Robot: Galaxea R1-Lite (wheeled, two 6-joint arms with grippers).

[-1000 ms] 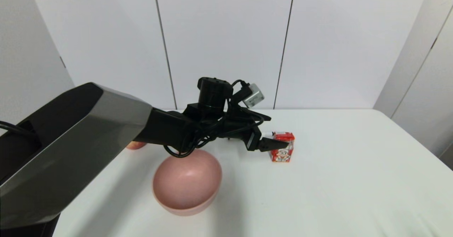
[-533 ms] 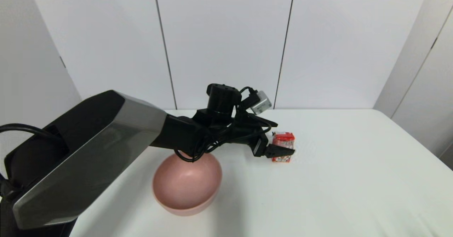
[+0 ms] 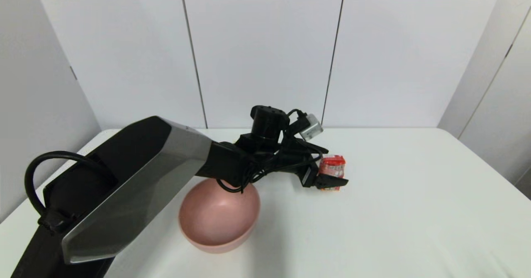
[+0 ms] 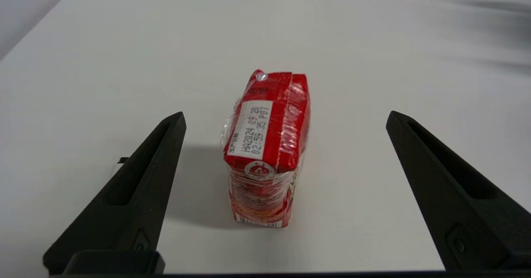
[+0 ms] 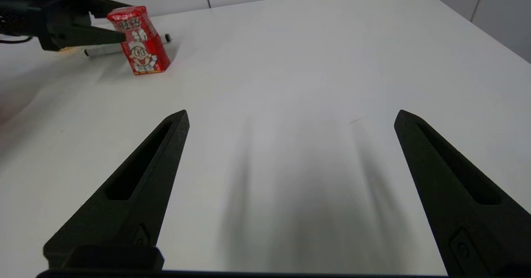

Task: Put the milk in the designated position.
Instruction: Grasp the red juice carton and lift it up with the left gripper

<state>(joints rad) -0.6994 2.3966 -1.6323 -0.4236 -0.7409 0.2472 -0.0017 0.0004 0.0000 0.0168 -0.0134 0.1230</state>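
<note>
While the left gripper (image 4: 286,116) is straddling the upright milk (image 4: 265,145) with fingers spread wide, an off-centre closure is risking toppling it toward the bowl (image 3: 219,215).

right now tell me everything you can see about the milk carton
The milk is a small red box-shaped carton wrapped in shiny clear film, with a cartoon child's face on its front and a white date label on top. It stands upright on the white table, to the right of the pink bowl. The left gripper has its open jaws on either side of it, neither touching. A pen-like object lies just behind it.
</note>
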